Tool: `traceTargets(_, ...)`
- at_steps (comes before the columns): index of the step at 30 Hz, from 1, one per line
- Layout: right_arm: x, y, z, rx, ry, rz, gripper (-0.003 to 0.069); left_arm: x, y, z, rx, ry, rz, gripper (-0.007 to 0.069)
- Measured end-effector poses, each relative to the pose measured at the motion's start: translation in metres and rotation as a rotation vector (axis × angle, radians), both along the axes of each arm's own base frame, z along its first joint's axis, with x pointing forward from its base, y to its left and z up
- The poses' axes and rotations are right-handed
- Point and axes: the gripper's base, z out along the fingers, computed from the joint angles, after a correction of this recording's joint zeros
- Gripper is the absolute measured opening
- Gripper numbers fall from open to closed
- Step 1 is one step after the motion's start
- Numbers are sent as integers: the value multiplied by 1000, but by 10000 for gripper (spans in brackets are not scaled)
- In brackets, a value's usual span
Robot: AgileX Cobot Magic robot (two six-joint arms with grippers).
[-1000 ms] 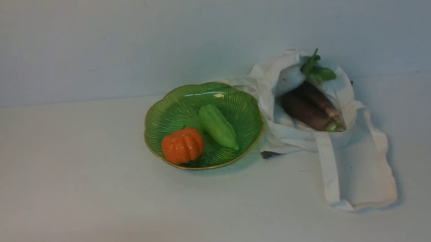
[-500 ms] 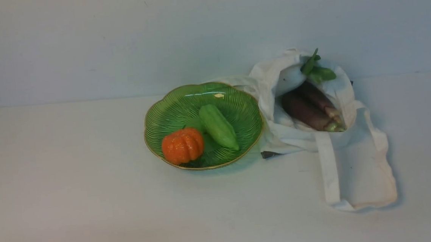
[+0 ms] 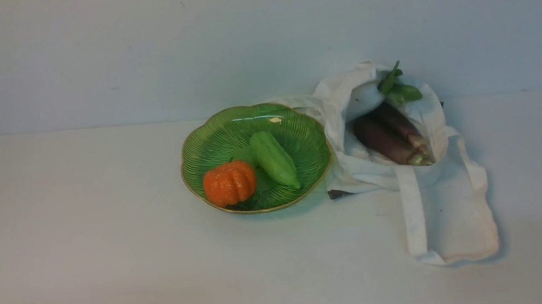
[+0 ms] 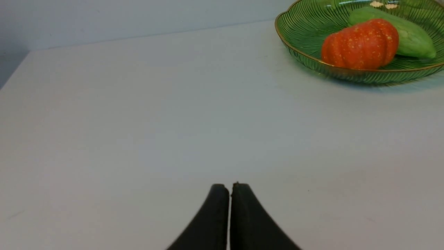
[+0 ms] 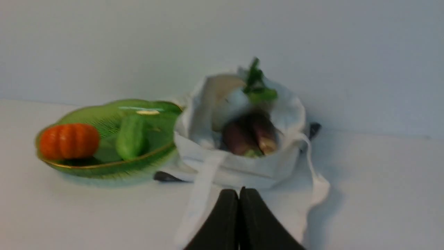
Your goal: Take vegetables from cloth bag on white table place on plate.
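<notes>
The green plate (image 3: 213, 139) with its gold rim stands mid-table on the white table (image 3: 90, 231) and holds a light green gourd (image 3: 274, 159). Right of it the off-white cloth bag (image 3: 452, 215) lies open, with two purple eggplants (image 3: 384, 139) and a white radish (image 3: 362, 99) with green leaves inside. My left gripper (image 4: 230, 186) is shut and empty, low over bare table well short of the plate (image 4: 305, 31). My right gripper (image 5: 239, 190) is shut and empty too, in front of the bag (image 5: 242, 170) short of its straps, facing the eggplants (image 5: 249, 137).
A ribbed orange pumpkin (image 3: 230, 183) sits in the plate beside the gourd. A small dark object (image 3: 338, 194) pokes out from under the bag's left edge. A pale wall (image 3: 149, 51) closes the table's far side.
</notes>
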Motion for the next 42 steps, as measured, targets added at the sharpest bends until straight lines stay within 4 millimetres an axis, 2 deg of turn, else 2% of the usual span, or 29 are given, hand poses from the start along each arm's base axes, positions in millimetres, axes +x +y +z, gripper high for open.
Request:
traceTargets(6,1,-8,-13,0,65,-141,-15,0,0,0,0,0,0,-5)
traceTargets(13,-4,-10,-23,-31,144,-156,-15,0,0,0,0,0,0,-5)
traceTargets(42,-4,-9,-22,-20,128,-156,-15,0,0,0,0,0,0,-5)
